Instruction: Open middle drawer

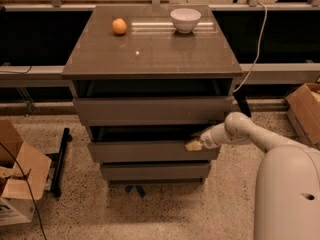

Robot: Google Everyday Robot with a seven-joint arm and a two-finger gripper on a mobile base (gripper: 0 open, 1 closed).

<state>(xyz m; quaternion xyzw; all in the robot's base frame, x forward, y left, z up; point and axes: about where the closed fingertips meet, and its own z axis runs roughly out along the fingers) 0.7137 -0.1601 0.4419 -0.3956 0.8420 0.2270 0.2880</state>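
Observation:
The cabinet has three wide grey-brown drawer fronts. The middle drawer stands pulled out a little, with a dark gap above its front. The top drawer is also pulled out, further than the middle one. The bottom drawer sits furthest back. My gripper is at the right end of the middle drawer's top edge, at the end of my white arm that reaches in from the right.
An orange and a white bowl stand on the cabinet top. Cardboard boxes stand on the floor at the left and right. A white cable hangs at the right.

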